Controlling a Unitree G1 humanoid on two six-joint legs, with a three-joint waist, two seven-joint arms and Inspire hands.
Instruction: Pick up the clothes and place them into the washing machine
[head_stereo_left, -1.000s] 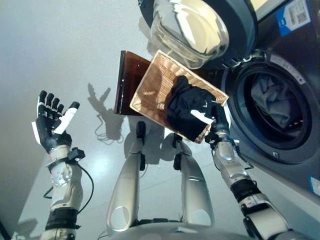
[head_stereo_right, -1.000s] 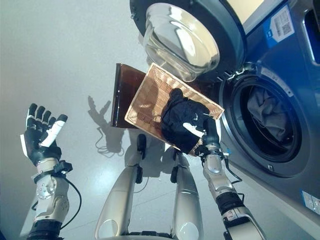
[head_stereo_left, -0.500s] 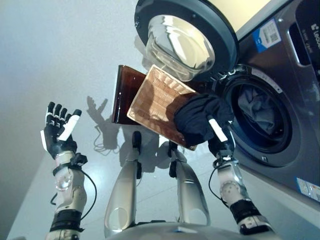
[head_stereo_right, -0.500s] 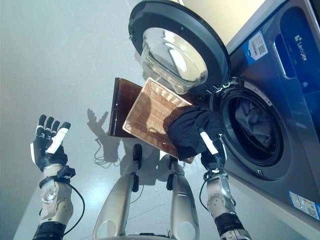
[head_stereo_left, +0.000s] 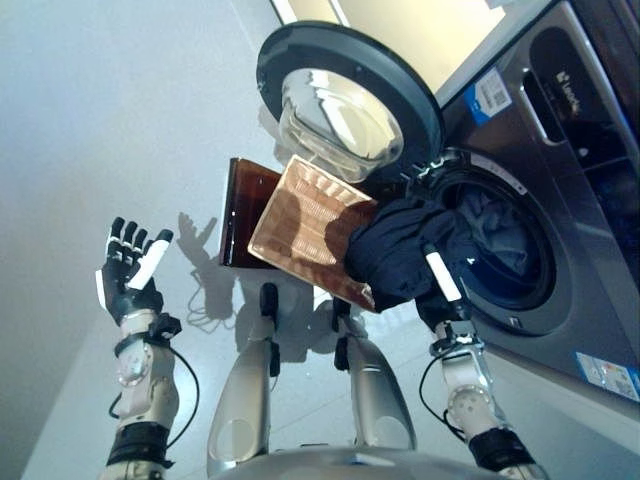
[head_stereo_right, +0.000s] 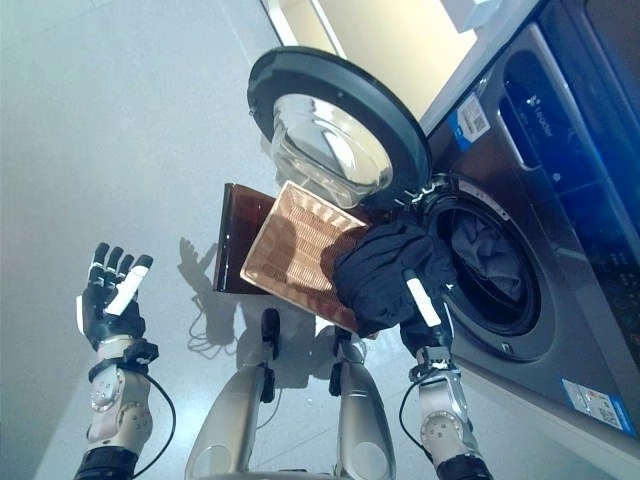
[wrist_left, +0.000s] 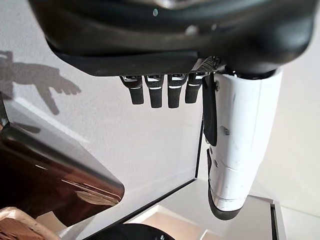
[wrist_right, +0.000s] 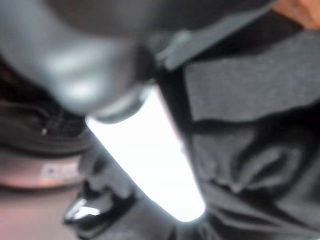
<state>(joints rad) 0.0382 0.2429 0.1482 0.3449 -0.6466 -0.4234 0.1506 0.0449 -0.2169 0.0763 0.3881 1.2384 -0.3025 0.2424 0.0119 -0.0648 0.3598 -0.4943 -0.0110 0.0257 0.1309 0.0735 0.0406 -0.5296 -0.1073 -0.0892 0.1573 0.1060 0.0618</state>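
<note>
Dark navy clothes (head_stereo_left: 400, 255), one crumpled bundle, sit bunched right at the rim of the grey front-loading washing machine's (head_stereo_left: 560, 190) drum opening in the left eye view, clutched in the right hand (head_stereo_left: 440, 290), whose white-covered thumb lies across the cloth. More grey laundry is already inside the drum, and the round glass-fronted door (head_stereo_left: 345, 105) is swung wide open, up and away from the opening. Just beside the machine, on the door side, is a woven tan rectangular basket (head_stereo_left: 305, 215) leaning on a dark brown glossy box (head_stereo_left: 243, 205). The left hand (head_stereo_left: 130, 275) is raised well away from the machine, palm inward. The right eye view shows the same, with the bundle (head_stereo_right: 385, 275) overlapping the basket's edge nearest the machine. In the left wrist view the fingers (wrist_left: 156, 92) are straight and spread, holding nothing, with the brown box (wrist_left: 45, 177) past them. The right wrist view is just the white thumb (wrist_right: 150, 155) pressed into dark folds of cloth (wrist_right: 250, 125), so it's gripping the bundle.
</note>
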